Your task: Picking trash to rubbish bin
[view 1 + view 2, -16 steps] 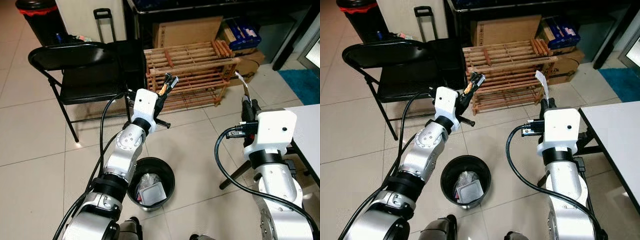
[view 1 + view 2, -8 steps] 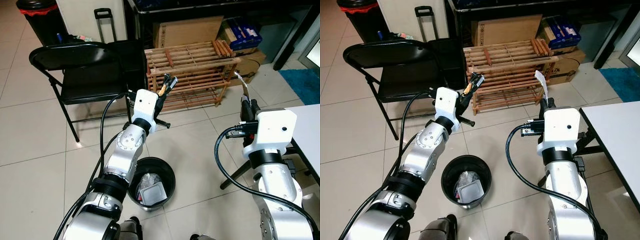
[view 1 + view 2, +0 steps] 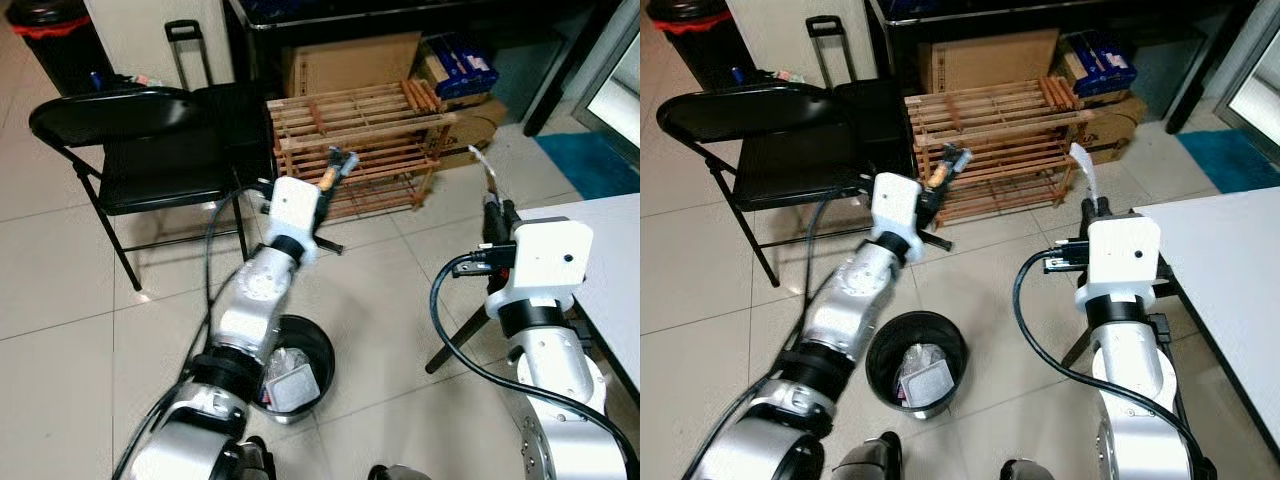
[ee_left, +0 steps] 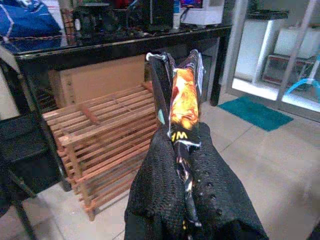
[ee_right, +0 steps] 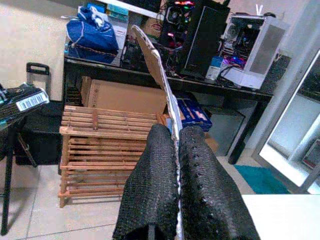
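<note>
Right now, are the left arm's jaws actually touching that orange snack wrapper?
Touching. The left wrist view shows the left gripper shut on the orange wrapper, which is pinched between both black fingers and sticks out past their tips.

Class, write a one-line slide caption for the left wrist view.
Left claw shut on an orange snack wrapper, with a wooden rack behind.

Count, scene as viewed:
- Grippers: 2, left gripper (image 4: pixel 186 165) and right gripper (image 5: pixel 175 165).
- Trash pieces pinched: 2, orange wrapper (image 4: pixel 184 100) in the left; thin white strip (image 5: pixel 159 67) in the right.
- Rubbish bins (image 3: pixel 290 362): 2, one below the left arm, one at the back left.
- Folding chair (image 3: pixel 130 140): 1.
- Wooden rack (image 3: pixel 360 130): 1.
- Cardboard boxes (image 3: pixel 350 65): at least 2.
- White table (image 3: pixel 1230 270): 1.
</note>
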{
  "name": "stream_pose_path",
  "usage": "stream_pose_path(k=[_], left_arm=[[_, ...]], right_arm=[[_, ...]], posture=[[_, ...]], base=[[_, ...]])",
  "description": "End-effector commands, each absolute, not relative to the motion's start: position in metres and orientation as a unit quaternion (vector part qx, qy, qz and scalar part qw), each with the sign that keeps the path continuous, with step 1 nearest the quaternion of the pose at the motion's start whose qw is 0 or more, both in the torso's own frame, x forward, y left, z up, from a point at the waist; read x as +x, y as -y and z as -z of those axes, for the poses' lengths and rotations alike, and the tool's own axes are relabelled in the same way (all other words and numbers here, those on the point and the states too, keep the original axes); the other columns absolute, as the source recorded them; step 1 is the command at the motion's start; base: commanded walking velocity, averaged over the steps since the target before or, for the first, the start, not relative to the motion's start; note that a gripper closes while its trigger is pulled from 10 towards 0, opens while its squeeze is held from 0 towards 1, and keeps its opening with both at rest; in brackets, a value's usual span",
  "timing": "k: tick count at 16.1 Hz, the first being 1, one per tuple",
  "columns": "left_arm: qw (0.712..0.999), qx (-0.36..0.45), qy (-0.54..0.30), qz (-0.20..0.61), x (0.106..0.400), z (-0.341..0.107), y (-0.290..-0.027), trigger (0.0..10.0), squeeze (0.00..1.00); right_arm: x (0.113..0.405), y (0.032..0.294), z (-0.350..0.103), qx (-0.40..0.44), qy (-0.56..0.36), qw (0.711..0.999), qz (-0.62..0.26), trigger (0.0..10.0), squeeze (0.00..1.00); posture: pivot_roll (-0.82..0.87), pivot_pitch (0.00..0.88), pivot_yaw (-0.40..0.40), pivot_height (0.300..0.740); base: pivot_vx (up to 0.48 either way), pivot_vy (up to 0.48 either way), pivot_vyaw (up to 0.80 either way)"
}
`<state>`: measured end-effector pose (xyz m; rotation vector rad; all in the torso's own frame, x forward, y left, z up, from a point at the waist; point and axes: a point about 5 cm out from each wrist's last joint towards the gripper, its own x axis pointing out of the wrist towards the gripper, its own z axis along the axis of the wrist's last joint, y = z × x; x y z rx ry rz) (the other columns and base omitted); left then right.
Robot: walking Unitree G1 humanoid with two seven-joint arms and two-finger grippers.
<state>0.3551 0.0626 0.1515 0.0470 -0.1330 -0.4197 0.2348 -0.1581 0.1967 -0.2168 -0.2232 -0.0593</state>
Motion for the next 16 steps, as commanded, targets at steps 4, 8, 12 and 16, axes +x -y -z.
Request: stream_pose_path(k=[4,8,12,16], left_arm=[[0.978,0.032,0.055,0.2,0.3569,-0.1486,-0.0665,10.0,0.0],[0.978,0.034,0.053,0.199,0.3575,-0.1482,-0.0665,10.0,0.0],[0.978,0.035,0.053,0.198,0.3577,-0.1478,-0.0673,10.0,0.0],[0.979,0.024,0.054,0.194,0.3576,-0.1474,-0.0692,10.0,0.0]], right_arm=[[0.2351,0.1569,-0.193,-0.108,0.102,0.989,0.025,10.0,0.0],[0.2354,0.1568,-0.1918,-0.108,0.1,0.989,0.025,10.0,0.0],[0.2354,0.1561,-0.1907,-0.108,0.098,0.989,0.023,10.0,0.0],[0.2357,0.1557,-0.1898,-0.112,0.096,0.989,0.019,10.0,0.0]], posture=[[0.09,0.129,0.001,0.74],[0.09,0.129,0.003,0.74],[0.09,0.129,0.004,0.74],[0.09,0.128,-0.001,0.74]], base=[[0.0,-0.348,0.0],[0.0,-0.352,0.0],[0.0,-0.352,0.0],[0.0,-0.067,0.0]])
